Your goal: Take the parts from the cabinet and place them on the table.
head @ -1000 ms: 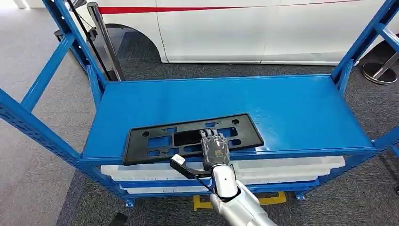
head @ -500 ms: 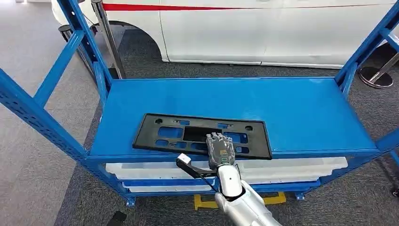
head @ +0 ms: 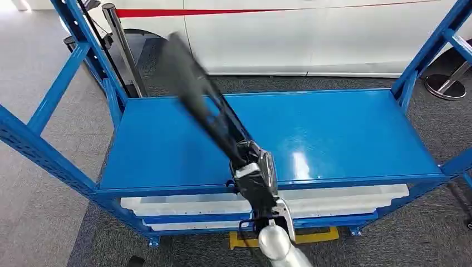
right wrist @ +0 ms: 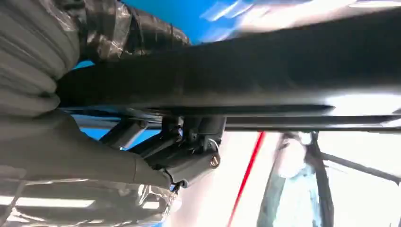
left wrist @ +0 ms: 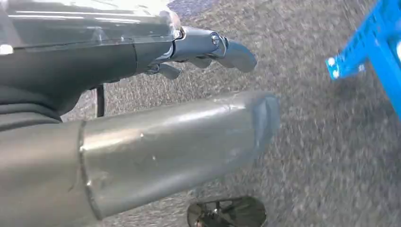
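Right robot hand [head: 255,167] grips black part [head: 201,103], tilted up-left above blue shelf [head: 345,133].

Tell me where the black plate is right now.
Head view, centre-left: the black plate is lifted off the blue shelf, tilted up from the right hand gripping its lower end.

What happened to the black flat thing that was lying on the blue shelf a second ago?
The right hand has lifted the black plate off the shelf. It lay flat before; now it is gripped at one end and tilted up, its far end swung high to the left. The shelf, the white trays beneath and the white car stayed put.
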`<state>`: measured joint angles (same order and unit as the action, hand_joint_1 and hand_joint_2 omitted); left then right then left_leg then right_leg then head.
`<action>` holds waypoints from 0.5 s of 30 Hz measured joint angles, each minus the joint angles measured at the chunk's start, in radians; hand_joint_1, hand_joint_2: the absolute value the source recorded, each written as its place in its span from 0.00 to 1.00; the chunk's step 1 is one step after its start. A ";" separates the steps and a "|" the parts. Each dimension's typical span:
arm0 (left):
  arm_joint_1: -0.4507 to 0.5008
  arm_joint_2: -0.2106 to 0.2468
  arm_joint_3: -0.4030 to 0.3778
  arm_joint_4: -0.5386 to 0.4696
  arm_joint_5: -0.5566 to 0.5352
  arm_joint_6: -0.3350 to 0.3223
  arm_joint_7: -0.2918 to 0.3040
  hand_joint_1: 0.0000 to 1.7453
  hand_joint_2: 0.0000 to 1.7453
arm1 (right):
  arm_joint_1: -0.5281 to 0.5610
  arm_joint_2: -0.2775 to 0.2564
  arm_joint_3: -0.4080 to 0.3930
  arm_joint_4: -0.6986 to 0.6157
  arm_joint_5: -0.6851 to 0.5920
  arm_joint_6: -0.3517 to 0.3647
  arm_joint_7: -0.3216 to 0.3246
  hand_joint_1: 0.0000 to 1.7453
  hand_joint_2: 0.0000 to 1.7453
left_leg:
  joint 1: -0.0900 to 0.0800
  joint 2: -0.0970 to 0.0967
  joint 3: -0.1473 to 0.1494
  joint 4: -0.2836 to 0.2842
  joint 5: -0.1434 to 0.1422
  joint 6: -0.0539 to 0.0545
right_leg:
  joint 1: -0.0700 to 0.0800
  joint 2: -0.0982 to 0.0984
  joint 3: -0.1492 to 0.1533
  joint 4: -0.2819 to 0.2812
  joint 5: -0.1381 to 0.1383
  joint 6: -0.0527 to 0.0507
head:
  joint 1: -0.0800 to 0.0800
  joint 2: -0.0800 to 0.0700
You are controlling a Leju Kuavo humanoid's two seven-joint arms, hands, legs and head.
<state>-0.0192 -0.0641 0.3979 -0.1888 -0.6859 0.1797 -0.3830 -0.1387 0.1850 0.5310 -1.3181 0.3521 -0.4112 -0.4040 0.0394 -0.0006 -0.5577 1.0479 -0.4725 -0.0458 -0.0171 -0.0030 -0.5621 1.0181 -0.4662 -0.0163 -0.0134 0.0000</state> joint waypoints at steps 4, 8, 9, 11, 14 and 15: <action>0.020 -0.009 0.042 0.000 0.005 0.003 -0.008 0.00 0.00 | 0.150 -0.052 0.000 -0.354 -0.217 0.020 -0.112 1.00 1.00 | -0.013 -0.012 0.001 -0.023 -0.013 0.033 | 0.003 0.000 -0.018 0.015 -0.005 0.024 | 0.001 0.000; 0.019 -0.013 0.068 0.000 0.000 0.012 -0.010 0.00 0.00 | 0.251 -0.083 -0.010 -0.513 -0.272 0.035 -0.166 1.00 1.00 | -0.011 -0.006 0.001 -0.030 -0.007 0.063 | -0.003 0.003 -0.063 0.122 -0.083 0.038 | 0.002 0.000; 0.019 -0.014 0.075 0.000 -0.001 0.012 -0.010 0.00 0.00 | 0.273 -0.091 -0.012 -0.546 -0.278 0.035 -0.172 1.00 1.00 | -0.013 -0.006 0.000 -0.030 -0.007 0.065 | -0.003 0.003 -0.100 0.201 -0.122 0.039 | 0.002 0.000; 0.024 -0.014 0.082 0.000 -0.002 0.013 -0.010 0.00 1.00 | 0.290 -0.100 -0.015 -0.581 -0.283 0.035 -0.179 1.00 1.00 | -0.019 -0.002 -0.001 -0.029 -0.008 0.066 | -0.003 0.003 -0.162 0.319 -0.158 0.039 | 0.001 0.000; 0.021 -0.016 0.085 0.000 -0.012 0.013 -0.010 0.00 1.00 | 0.321 -0.105 -0.023 -0.618 -0.296 0.036 -0.180 1.00 1.00 | -0.023 -0.005 0.003 -0.029 -0.009 0.067 | 0.004 0.003 -0.096 0.180 -0.055 0.021 | 0.001 0.000; 0.019 -0.018 0.087 0.000 -0.013 0.015 -0.019 0.00 1.00 | 0.331 -0.105 -0.028 -0.625 -0.291 0.029 -0.170 1.00 1.00 | -0.023 -0.005 0.006 -0.029 -0.010 0.066 | 0.008 0.003 -0.048 0.088 -0.013 0.010 | 0.001 0.000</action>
<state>-0.0007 -0.0824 0.4849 -0.1888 -0.6989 0.1946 -0.4025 0.1925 0.0797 0.5031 -1.9433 0.0611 -0.3819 -0.5737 0.0161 -0.0060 -0.5513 1.0184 -0.4829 0.0202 -0.0095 0.0001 -0.6103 1.1062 -0.4797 -0.0060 -0.0122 0.0000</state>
